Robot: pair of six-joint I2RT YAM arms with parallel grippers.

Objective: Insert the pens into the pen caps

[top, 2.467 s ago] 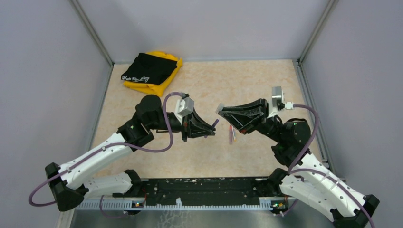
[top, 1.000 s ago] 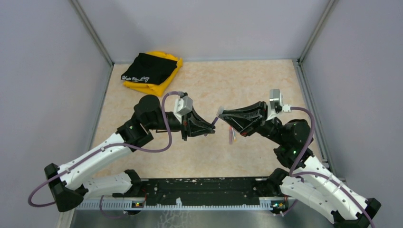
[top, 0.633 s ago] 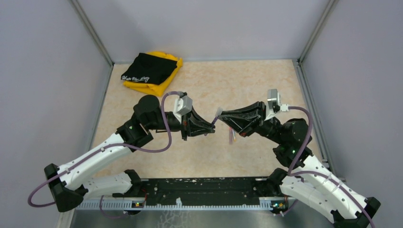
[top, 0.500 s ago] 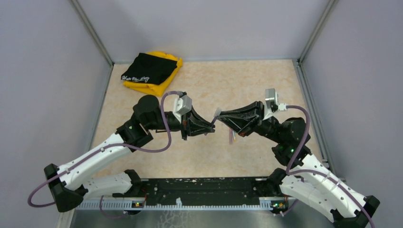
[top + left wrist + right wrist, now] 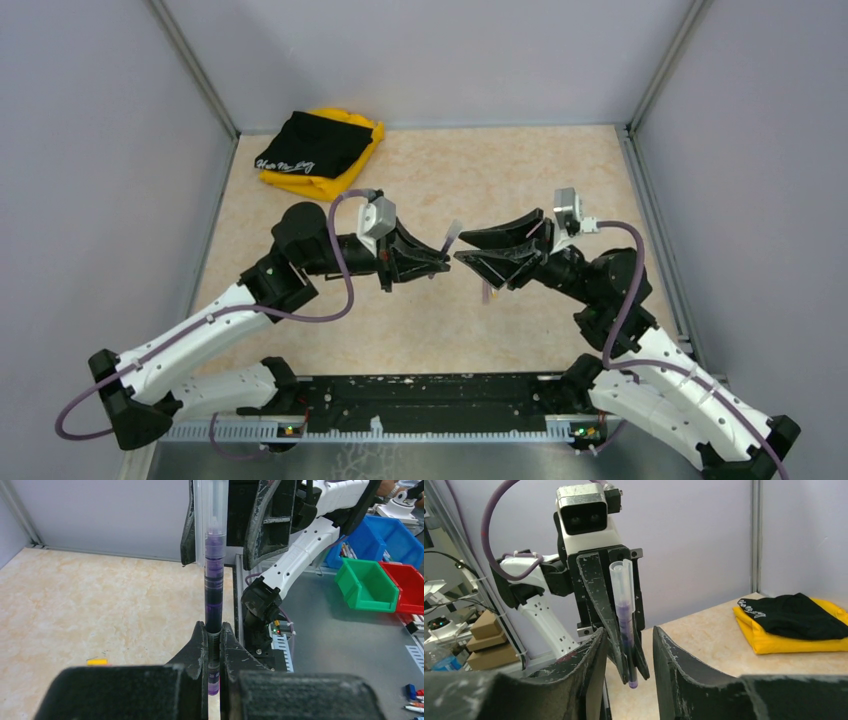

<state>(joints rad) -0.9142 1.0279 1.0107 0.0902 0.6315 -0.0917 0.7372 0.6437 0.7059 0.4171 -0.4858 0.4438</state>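
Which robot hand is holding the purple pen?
The left gripper: it is pinched shut on the purple pen, while the right gripper stands open on either side of it, not squeezing it.

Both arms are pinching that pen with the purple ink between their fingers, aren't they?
Not quite. Only the left gripper is pinching the pen with the purple ink. The right gripper is open, its fingers standing apart on either side of the pen, as the right wrist view shows.

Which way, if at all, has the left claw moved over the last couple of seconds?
Yes. In the top view the left claw, shut on the purple pen, has shifted slightly away from the arm bases, toward the folded clothes.
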